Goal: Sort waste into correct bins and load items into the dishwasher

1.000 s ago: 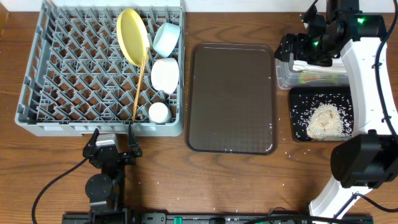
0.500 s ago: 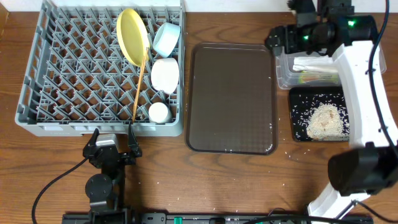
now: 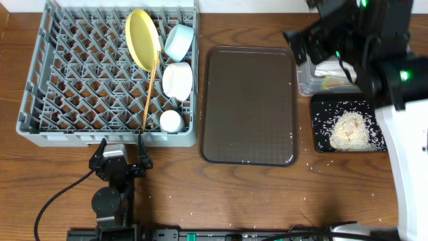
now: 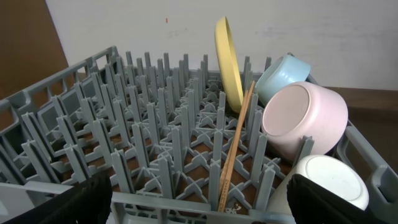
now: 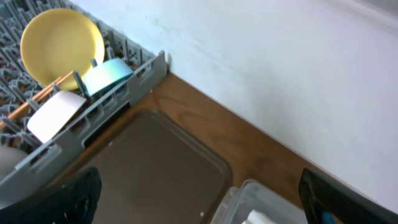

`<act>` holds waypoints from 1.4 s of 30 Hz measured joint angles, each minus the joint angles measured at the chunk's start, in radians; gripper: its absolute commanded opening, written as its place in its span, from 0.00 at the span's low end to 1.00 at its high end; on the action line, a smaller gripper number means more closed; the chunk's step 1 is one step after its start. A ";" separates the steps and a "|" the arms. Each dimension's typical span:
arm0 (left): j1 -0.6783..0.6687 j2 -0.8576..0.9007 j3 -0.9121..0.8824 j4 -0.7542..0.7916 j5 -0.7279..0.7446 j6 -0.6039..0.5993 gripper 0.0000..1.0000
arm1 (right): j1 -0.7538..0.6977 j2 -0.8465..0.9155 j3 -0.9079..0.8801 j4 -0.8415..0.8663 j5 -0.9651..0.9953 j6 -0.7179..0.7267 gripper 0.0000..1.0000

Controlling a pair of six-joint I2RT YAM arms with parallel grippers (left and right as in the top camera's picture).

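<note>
The grey dish rack [image 3: 67, 73] at the left holds the yellow plate [image 3: 142, 39], light blue bowl [image 3: 179, 41], white bowl [image 3: 178, 80], white cup [image 3: 171, 120] and chopsticks [image 3: 150, 90]. They also show in the left wrist view: plate [image 4: 227, 62], chopsticks [image 4: 236, 146], cup [image 4: 326, 183]. My left gripper [image 3: 122, 155] is open and empty in front of the rack. The clear tub [image 3: 306, 84] holds the white napkin [image 3: 331, 69] and yellow-green wrapper [image 3: 334, 84]. The black tray [image 3: 321, 104] holds the rice scraps [image 3: 348, 128]. My right gripper [image 3: 301, 41] is open, raised beside the tub.
The dark brown serving tray [image 3: 249, 104] lies between the rack and the bins, and shows in the right wrist view [image 5: 143, 168]. Stray rice grains dot the table near its right front corner [image 3: 304, 161]. A white wall runs along the table's back edge.
My right arm has lifted up from over the clear tub and swung toward the camera, now covering more of the tub. The left arm and the rack's contents have not moved.
</note>
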 measured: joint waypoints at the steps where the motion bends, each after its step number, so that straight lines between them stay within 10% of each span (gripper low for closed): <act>1: 0.000 0.000 0.000 -0.001 0.000 0.000 0.91 | 0.000 -0.018 -0.025 0.011 0.000 -0.010 0.99; 23: 0.000 0.000 0.005 -0.007 -0.001 0.000 0.91 | -0.007 -1.018 -1.392 0.573 -0.029 -0.243 0.99; 42: 0.000 0.000 0.005 -0.008 0.000 0.000 0.91 | -0.061 -1.469 -1.692 0.637 -0.170 -0.246 0.99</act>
